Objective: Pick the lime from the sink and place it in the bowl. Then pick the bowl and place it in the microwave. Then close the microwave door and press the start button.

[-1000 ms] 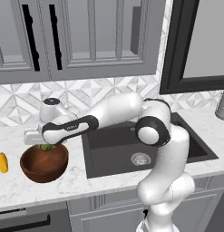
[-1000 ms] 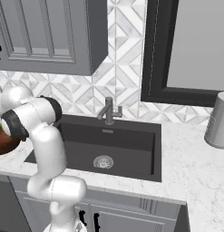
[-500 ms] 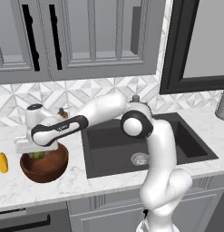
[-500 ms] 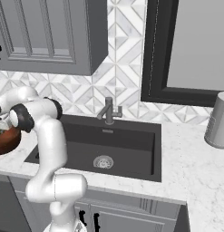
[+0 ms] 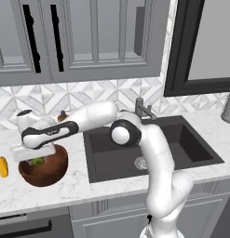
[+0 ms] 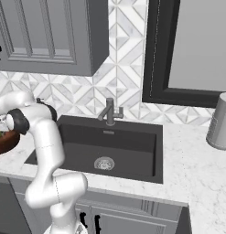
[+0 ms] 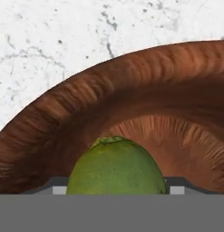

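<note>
You are at the placing step: the gripper (image 5: 35,157) hangs just over the bowl (image 5: 44,168) on the left counter with the lime (image 7: 116,165) between its wide jaws, so next open them fully, then lift clear.

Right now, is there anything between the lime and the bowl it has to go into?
Nothing visible. The lime sits between the fingers directly over the hollow of the bowl, and in the hand view only the bowl's wooden inner wall lies beyond it.
</note>
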